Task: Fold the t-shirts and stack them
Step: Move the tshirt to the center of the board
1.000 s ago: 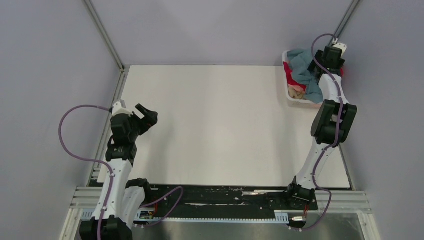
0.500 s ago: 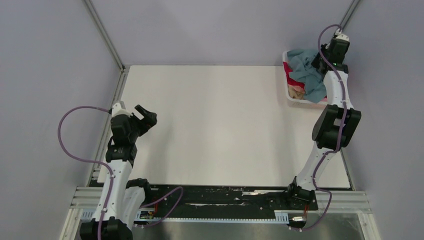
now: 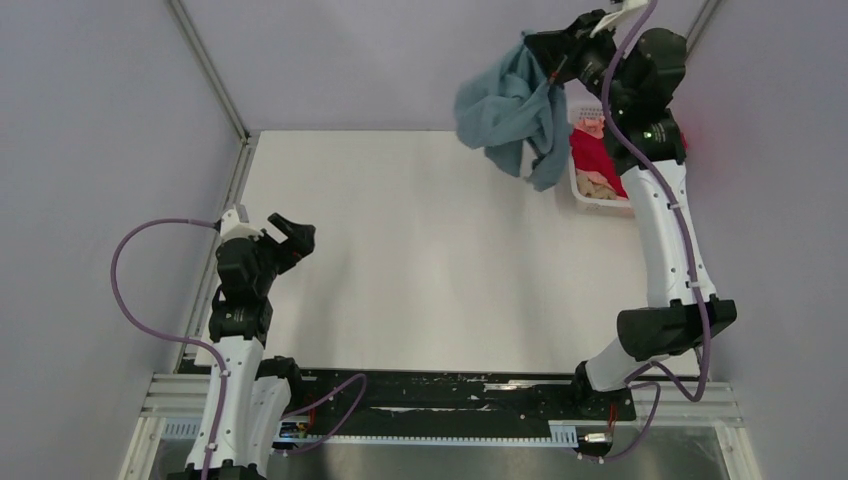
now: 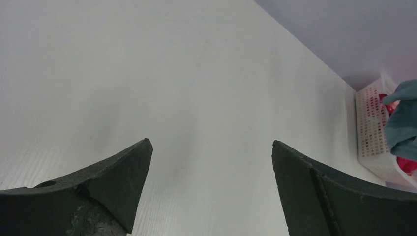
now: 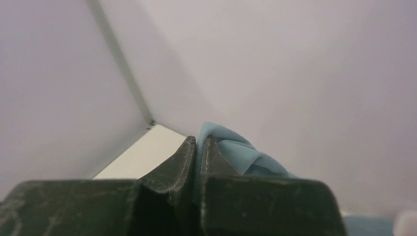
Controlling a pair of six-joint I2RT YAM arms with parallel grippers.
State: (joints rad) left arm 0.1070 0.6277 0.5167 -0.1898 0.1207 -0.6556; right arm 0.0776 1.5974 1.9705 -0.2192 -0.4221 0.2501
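Aloft, teal t-shirt [image 3: 505, 110] (right gripper [image 5: 198, 143] clamped), partly screening basket [image 4: 369, 128]

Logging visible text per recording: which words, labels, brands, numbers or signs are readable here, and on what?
None readable. The teal t-shirt hanging from the shut right tool shows no print; neither do the red t-shirt, the white basket or the table.
A small coloured part on the base rail may carry markings, but it is too small to tell.
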